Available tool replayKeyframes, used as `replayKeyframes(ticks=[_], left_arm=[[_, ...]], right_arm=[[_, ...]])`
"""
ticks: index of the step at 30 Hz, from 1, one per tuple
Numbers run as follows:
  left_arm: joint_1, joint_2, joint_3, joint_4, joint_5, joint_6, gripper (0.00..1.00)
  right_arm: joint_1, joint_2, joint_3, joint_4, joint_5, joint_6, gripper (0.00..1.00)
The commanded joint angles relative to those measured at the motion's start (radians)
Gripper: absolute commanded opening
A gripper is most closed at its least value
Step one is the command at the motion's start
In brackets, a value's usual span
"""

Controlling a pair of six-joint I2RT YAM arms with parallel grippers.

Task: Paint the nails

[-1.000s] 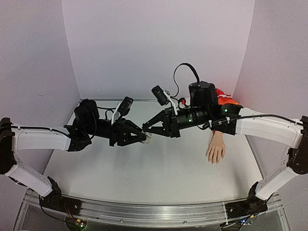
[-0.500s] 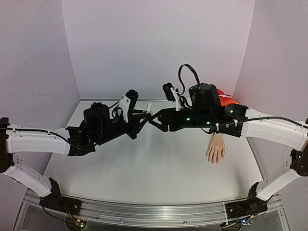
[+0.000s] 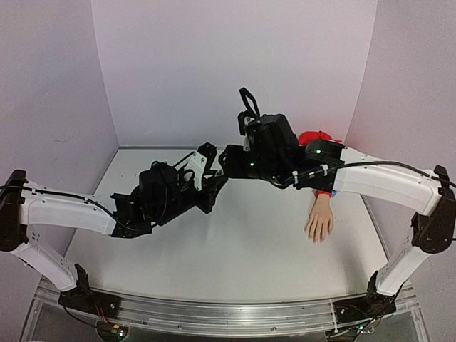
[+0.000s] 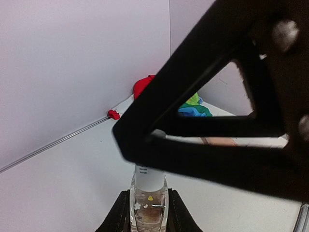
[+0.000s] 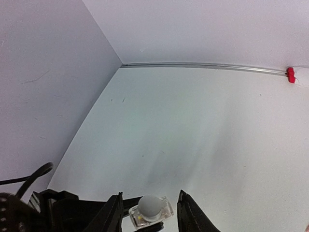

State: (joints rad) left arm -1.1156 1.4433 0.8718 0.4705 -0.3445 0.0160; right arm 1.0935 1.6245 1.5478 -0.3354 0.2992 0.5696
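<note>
The left gripper (image 4: 148,215) is pinched on a small clear bottle (image 4: 149,195) of glass with tiny flower decals and a white neck, held upright above the middle of the matte white table (image 3: 235,256). The right gripper (image 5: 150,197) hangs over it, its black fingers spread to either side of the bottle's round white cap (image 5: 148,208), with narrow gaps showing. The smooth, pale fake hand (image 3: 320,217) lies flat at the right of the table, well apart from both grippers. Its fingers point toward the near edge, and its nails (image 3: 316,239) are too small to make out. Its rainbow sleeve (image 4: 193,107) and red cuff (image 3: 313,138) lie at the far right corner.
</note>
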Motion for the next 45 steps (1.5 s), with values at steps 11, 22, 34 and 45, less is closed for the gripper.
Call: replayKeyframes(ticks=[11,22,34,45], left_arm=[[-0.012,-0.055,0.027,0.080,0.177,0.004,0.00],[0.263,-0.090,0.044,0.209,1.449,-0.434,0.00],[0.123,-0.180,0.018,-0.039,0.338,-0.050,0.00],[0.016,-0.058,0.073,0.003,0.001,0.019,0.00]], right_arm=[[-0.003,0.055,0.054,-0.034,-0.037,-0.106,0.00],[-0.123,-0.138,-0.292,0.305,-1.282,-0.413,0.00],[-0.129,-0.302,-0.366,0.298,-0.485,-0.168,0.75],[-0.024,-0.085,-0.030,0.039,-0.056,-0.012,0.60]])
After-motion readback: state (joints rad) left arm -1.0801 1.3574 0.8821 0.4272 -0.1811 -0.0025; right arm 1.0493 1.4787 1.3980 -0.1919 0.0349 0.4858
